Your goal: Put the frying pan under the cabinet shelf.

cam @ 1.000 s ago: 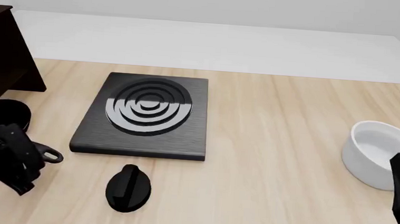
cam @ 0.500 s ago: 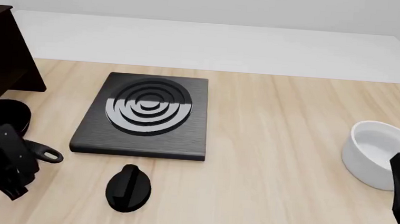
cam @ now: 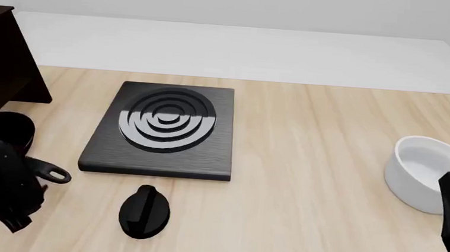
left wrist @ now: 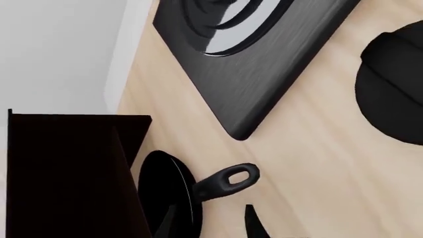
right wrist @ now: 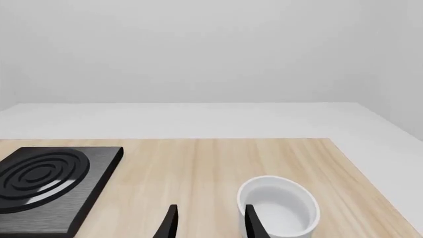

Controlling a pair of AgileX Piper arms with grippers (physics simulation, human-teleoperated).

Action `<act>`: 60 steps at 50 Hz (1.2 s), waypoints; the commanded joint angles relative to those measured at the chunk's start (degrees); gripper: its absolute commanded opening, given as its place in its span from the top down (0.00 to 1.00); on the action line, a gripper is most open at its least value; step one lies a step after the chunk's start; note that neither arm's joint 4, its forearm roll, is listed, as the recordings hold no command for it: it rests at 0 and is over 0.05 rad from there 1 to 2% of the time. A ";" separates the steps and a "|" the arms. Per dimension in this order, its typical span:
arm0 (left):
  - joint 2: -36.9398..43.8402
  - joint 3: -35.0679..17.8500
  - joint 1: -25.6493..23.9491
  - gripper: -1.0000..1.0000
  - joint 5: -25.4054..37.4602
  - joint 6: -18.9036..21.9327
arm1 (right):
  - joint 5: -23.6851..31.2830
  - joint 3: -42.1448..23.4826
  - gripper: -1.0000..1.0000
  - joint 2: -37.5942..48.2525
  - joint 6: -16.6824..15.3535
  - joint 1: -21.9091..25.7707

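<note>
The pan (cam: 11, 130) lies on the table (cam: 327, 139) at its far left in the front view, just in front of the cabinet (cam: 3, 69) and partly hidden by the left arm; its bowl sits close against the cabinet's base, and its handle runs from there toward the near right, ending in a loop just short of the hotplate's near left corner; the long axis is thus slanted, bowl toward the cabinet, loop toward the knob (cam: 145, 211). In the left wrist view the pan (left wrist: 168, 198) shows as a dark disc beside the cabinet (left wrist: 66, 173) wall, with the looped handle pointing away from the cabinet toward the hotplate (left wrist: 264, 64); whether the bowl lies under a board cannot be told. The left gripper (left wrist: 208, 223) stands open, its two fingertips spread on either side of the handle's root and gripping nothing; the tips appear just clear of the pan. The hotplate (cam: 163, 130) lies left of the table's centre, the knob just nearer than it. The right gripper (right wrist: 210, 220) is also open and empty, hanging by the white bowl (right wrist: 281, 206) at the table's right; the bowl (cam: 426, 173) is upright and well apart from the pan.
</note>
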 commanded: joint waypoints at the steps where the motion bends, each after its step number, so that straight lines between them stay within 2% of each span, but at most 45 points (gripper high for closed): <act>1: -3.47 1.36 -3.66 0.00 1.83 -0.51 | 0.00 0.00 0.00 0.00 0.01 0.00; 14: -5.31 2.69 -8.38 0.00 0.77 -1.30 | -0.01 0.00 0.00 0.00 0.00 0.00; 18: -4.92 2.86 -12.36 0.00 -1.82 -2.43 | 0.00 0.00 0.00 0.00 -0.02 0.01; 25: -3.54 2.73 -15.42 0.00 -4.57 -3.02 | 0.00 0.00 0.00 0.00 0.01 -0.02; 33: -4.41 1.51 -18.26 0.00 -2.55 -3.67 | -0.01 0.00 0.00 0.00 -0.01 -0.01; 40: -5.17 1.19 -18.82 0.00 -1.92 -3.14 | -0.01 0.00 0.00 0.00 0.00 -0.01; 60: -8.12 2.35 -23.20 0.00 0.40 -4.03 | -0.02 0.00 0.00 0.00 0.00 0.00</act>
